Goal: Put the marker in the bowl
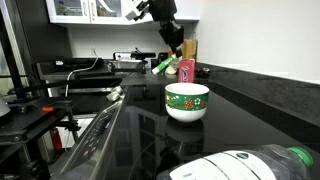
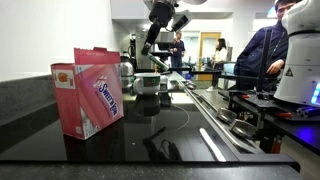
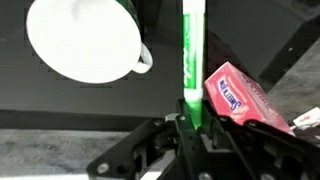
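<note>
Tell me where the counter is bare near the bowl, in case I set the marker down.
Bare counter lies in front of the bowl, up to the bottle. Behind the bowl it is crowded: the pink box and the end effector holding the marker.

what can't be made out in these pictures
- Wrist view: the marker has its lower end hidden inside the gripper, and the bowl is cut off by the top edge.
- Exterior view: the bottle is blurred and cut off by the bottom edge.
</note>
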### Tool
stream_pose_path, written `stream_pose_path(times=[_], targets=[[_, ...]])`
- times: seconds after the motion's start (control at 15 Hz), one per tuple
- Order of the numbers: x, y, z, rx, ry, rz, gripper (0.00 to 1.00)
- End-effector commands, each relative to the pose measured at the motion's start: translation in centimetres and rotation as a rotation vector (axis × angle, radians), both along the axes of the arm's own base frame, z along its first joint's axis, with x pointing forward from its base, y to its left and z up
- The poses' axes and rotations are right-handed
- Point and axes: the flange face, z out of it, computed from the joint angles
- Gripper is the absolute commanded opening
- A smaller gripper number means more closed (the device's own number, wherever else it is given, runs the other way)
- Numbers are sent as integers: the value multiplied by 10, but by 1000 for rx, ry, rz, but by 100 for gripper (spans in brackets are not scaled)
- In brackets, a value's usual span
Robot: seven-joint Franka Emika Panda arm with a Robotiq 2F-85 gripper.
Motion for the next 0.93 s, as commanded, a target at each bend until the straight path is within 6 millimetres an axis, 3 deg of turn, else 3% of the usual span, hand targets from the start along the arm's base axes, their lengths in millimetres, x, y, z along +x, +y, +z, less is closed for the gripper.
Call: stream_pose_path(times=[0.0,0.2,0.4,0.6,0.87], targets=[[-12,-24,31,20,-97,55,5],[-17,-64,43,-33,-150,48,5],[-12,-97,40,-62,-170,56,5],[-4,-106,32,-81,-188,87,5],[15,-99,18,-58,-212,128,5]])
